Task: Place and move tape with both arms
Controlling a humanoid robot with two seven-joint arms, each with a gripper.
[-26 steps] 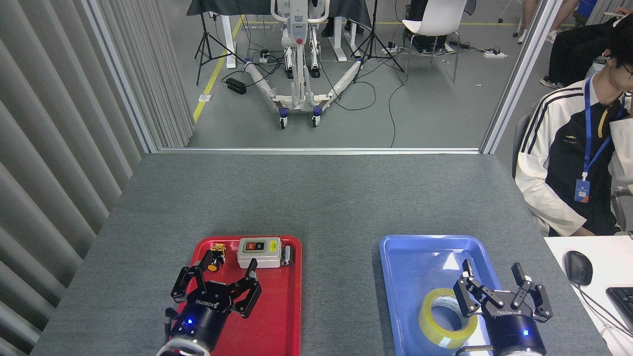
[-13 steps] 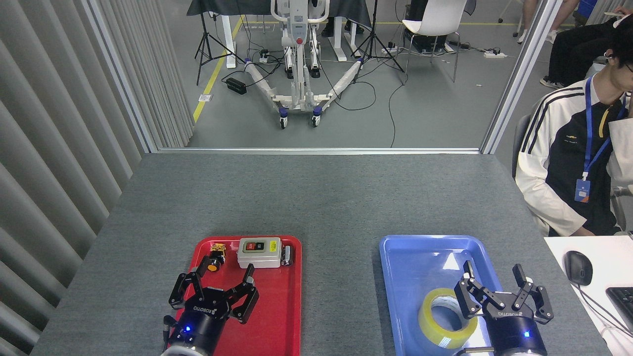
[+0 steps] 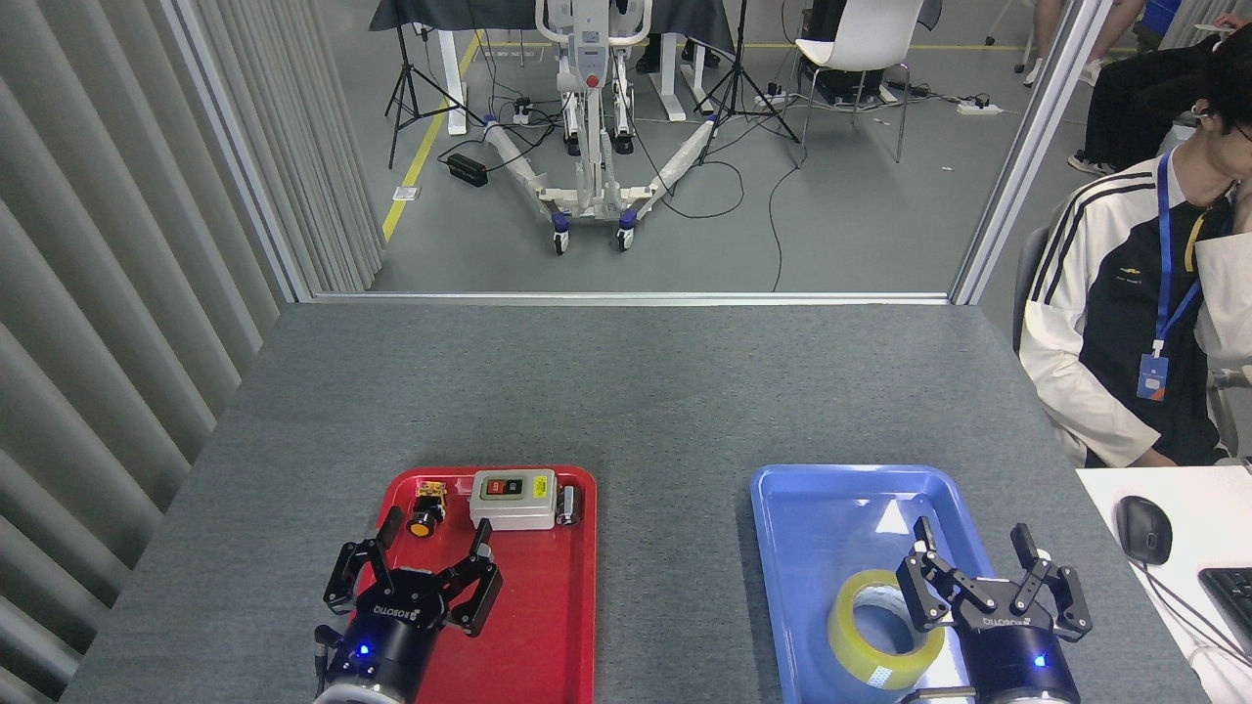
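While the wide roll of translucent yellow packing tape is lying flat in the blue plastic tray, the black right gripper is hovering spread and empty beside it, holding still without nudging the roll against the tray wall.
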